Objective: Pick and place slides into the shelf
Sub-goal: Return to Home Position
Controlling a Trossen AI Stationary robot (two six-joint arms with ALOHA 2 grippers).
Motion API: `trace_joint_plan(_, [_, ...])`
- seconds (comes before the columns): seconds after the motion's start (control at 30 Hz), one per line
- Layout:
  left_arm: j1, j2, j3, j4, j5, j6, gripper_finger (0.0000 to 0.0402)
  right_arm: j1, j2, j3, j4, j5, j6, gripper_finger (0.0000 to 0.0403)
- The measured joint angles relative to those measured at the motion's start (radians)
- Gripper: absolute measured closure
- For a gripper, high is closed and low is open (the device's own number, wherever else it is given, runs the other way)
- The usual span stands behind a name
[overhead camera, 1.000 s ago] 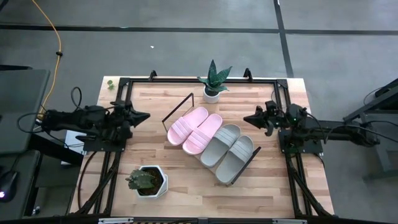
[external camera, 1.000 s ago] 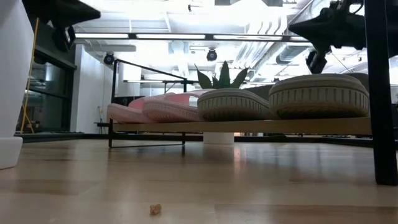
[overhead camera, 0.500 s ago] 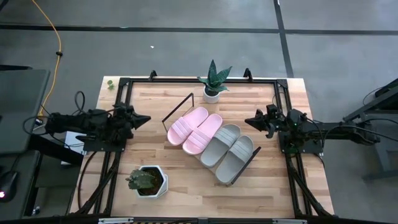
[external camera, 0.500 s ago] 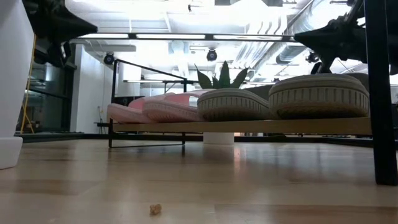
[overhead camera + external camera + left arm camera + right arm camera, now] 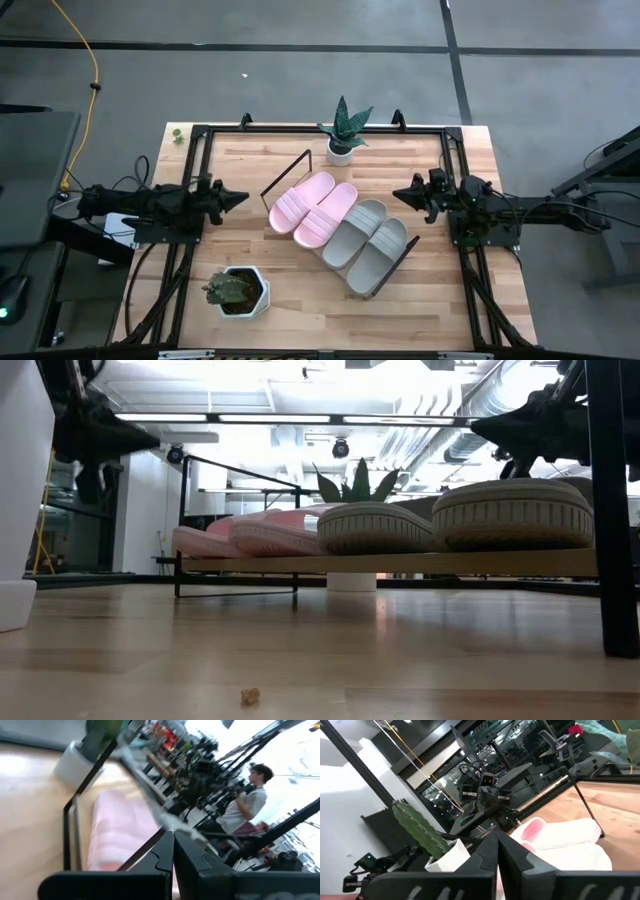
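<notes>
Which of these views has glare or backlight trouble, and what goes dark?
Low view: bright ceiling lights behind turn the left gripper and right gripper into black silhouettes, while the slides are lit. Left wrist view: the background beside the person is washed out white. High view: even light, no glare.

Bare tabletop [image 5: 232, 228] flanks the shelf [image 5: 400, 563]; cactus [image 5: 234, 291], snake plant [image 5: 343, 134] intrude.

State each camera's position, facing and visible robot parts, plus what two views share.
High: overhead, straight down on the table; both arms, left gripper, right gripper.
Low: table height, level across at the shelf; grippers in upper corners.
Left wrist: on left arm, facing pink slides past its shut fingers.
Right wrist: on right arm, likewise, plus cactus pot.
Shared: both wrists see pink slides.
</notes>
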Motion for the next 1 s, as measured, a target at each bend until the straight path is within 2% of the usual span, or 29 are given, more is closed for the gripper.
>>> trace_joint_plan(0.2, [0.0, 0.004, -0.027, 0.029, 0.014, -0.034, 0.0402, 0.0, 0.001, 0.0, -0.061, -0.012, -0.028, 0.0403])
trace_joint_plan(0.63, [0.0, 0.001, -0.029, 0.017, 0.118, 0.061, 0.0401, 0.0, 0.001, -0.001, -0.317, -0.114, -0.02, 0.0403])
trace_joint_plan(1.0, [0.0, 0.002, -0.029, 0.017, 0.123, 0.068, 0.0401, 0.0, 0.001, -0.001, -0.512, -0.172, -0.039, 0.0403])
